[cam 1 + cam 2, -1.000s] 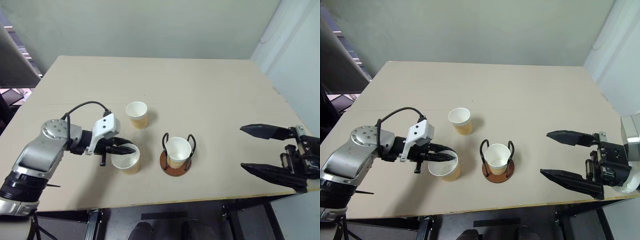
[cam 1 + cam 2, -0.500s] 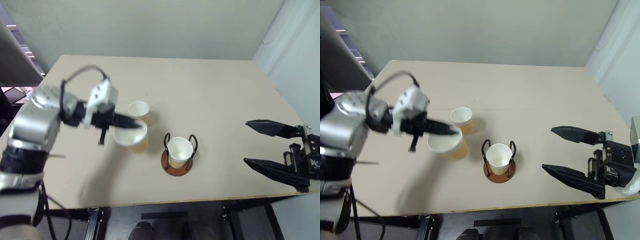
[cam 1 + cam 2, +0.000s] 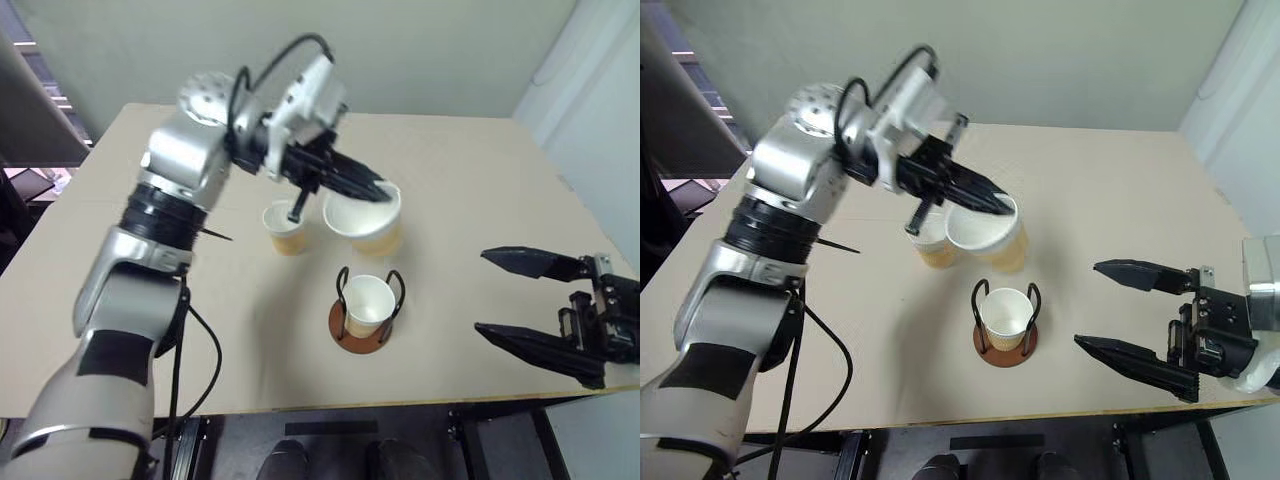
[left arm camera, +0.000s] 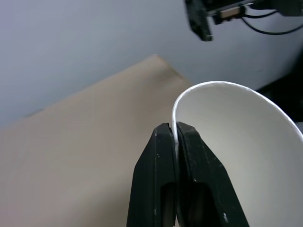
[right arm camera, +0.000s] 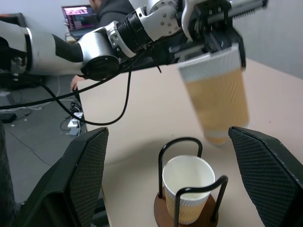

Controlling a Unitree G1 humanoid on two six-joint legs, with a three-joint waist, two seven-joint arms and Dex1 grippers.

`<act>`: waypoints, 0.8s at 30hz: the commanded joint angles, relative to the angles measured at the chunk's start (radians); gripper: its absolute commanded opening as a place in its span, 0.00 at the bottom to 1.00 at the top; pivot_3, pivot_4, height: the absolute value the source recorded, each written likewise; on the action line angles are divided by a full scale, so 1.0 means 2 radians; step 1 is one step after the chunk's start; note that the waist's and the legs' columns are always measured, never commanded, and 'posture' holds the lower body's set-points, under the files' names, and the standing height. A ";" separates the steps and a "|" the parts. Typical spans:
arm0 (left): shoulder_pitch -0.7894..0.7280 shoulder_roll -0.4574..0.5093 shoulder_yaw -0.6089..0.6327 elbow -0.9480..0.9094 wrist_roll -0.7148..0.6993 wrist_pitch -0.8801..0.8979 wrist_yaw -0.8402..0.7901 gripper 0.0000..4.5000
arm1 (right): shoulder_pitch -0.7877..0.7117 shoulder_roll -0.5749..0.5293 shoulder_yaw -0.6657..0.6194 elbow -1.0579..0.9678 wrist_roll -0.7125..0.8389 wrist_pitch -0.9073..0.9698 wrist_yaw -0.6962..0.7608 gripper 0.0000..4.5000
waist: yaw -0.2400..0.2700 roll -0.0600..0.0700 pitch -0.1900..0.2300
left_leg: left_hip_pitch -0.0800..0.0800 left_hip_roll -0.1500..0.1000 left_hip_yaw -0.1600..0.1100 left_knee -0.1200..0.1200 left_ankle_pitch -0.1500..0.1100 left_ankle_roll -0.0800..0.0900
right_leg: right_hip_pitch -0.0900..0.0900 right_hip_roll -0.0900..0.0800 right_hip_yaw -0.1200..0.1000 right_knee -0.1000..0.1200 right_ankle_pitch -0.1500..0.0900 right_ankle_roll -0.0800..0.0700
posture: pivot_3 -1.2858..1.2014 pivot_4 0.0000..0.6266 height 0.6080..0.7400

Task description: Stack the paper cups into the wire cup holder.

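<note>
our left gripper [image 3: 378, 186] is clamped tight on the rim of a paper cup [image 3: 364, 215], holding it in the air above the table [image 3: 470, 190], over the wire cup holder [image 3: 364, 318], which has one cup [image 3: 367, 303] in it; a third cup [image 3: 284, 228] stands behind, and our right gripper [image 3: 512, 295] hangs wide open and empty off to the right

left arm [image 3: 160, 205]: silver-grey rounded shells, black joint bands, black panel on forearm | cable: black, looping over wrist, another hanging by forearm | wrist module: white block | left gripper [image 3: 372, 186]: two slim black tapered fingers | right gripper [image 3: 520, 300]: two long black pointed fingers, mesh-textured pads
</note>
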 commanded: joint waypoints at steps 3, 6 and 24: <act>0.007 0.020 -0.058 -0.043 -0.039 -0.017 -0.021 0.01 | 0.032 -0.009 -0.053 -0.010 0.004 0.002 0.001 0.92 | 0.002 0.000 0.000 | 0.000 0.000 0.000 0.000 0.000 0.001 | 0.001 0.000 0.000 -0.001 0.000 0.001 | 0.52 0.24 1.00; 0.007 0.027 -0.079 -0.055 -0.053 -0.018 -0.021 0.01 | 0.044 -0.011 -0.063 -0.013 0.004 0.002 -0.001 0.92 | 0.004 0.000 0.000 | 0.000 0.000 0.000 0.001 0.000 0.001 | 0.001 -0.001 0.000 -0.001 0.001 0.001 | 0.52 0.24 1.00; 0.013 -0.020 -0.103 -0.015 0.031 -0.059 -0.021 0.01 | 0.073 -0.009 -0.085 -0.024 0.003 -0.005 -0.005 0.92 | 0.007 0.000 0.000 | 0.000 -0.005 0.000 0.002 0.000 0.002 | 0.002 -0.001 0.000 -0.002 0.001 0.002 | 0.52 0.24 1.00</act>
